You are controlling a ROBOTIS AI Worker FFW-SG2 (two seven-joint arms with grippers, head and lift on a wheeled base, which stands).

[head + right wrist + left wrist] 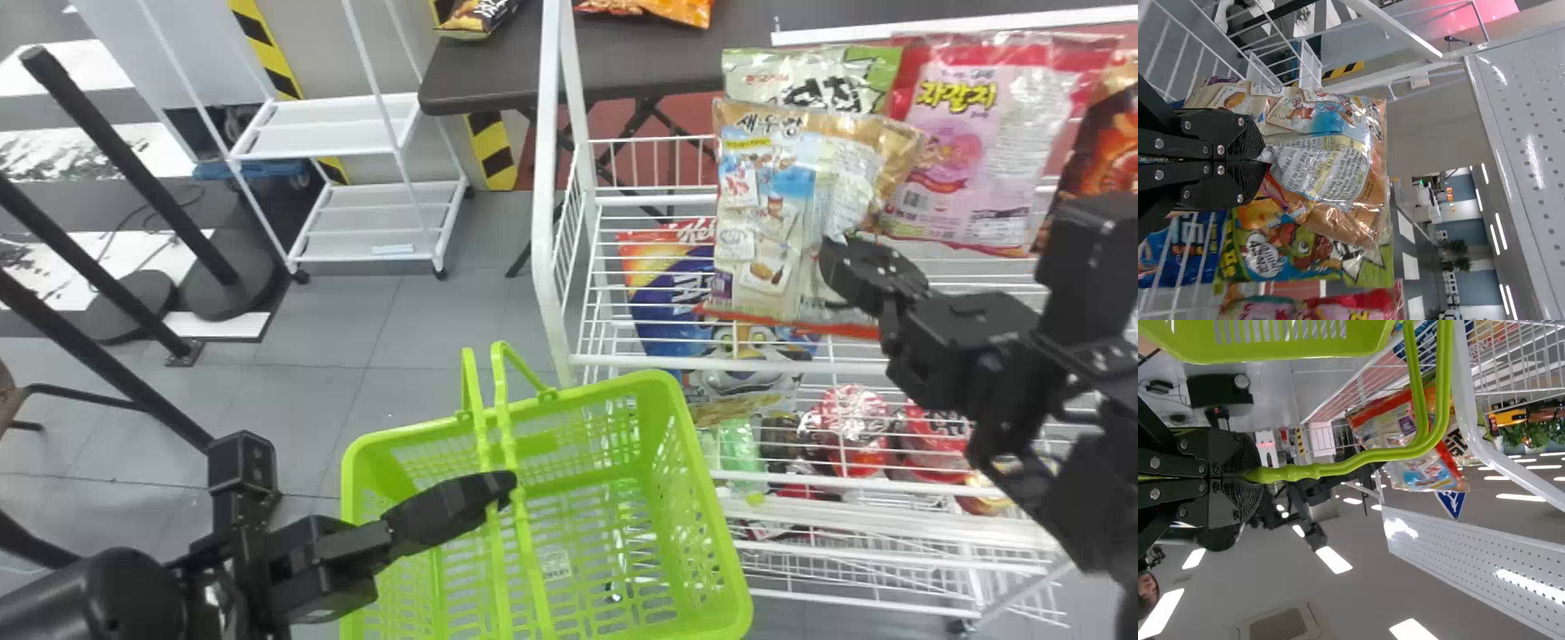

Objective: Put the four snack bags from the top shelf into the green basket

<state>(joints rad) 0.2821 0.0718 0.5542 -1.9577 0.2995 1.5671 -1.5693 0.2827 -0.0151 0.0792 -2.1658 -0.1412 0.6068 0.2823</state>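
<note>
The R tool (840, 267) is held over the top shelf (640, 360), its fingers clamped on the tan snack bag (756, 222). The bag is held approx. upright, in front of the green snack bag (809, 76), which is partly hidden by it; whether the shelf is touched by its btm edge can't be told. In the R wrist view, the bag's foil is seen pinched b/w the fingertips of the R tool (1263, 159). The pink snack bag (969, 160) is placed to the R of the green one, & the dark snack bag (1111, 151) is seen past it at the far R edge, partly cut off.

The green basket (707, 489) is hung upright to the L of the rack, near it & lower than the top shelf. Its handles (508, 436) are gripped by the L tool (505, 487); in the L wrist view, the fingers of the L tool (1253, 472) are seen closed on them.

On a lower level of the rack, a blue bag (658, 293) is seen thru the wires, w/ red packs (853, 427) lower down. Behind, orange packaging (671, 9) is set on a dark table (498, 67).
</note>
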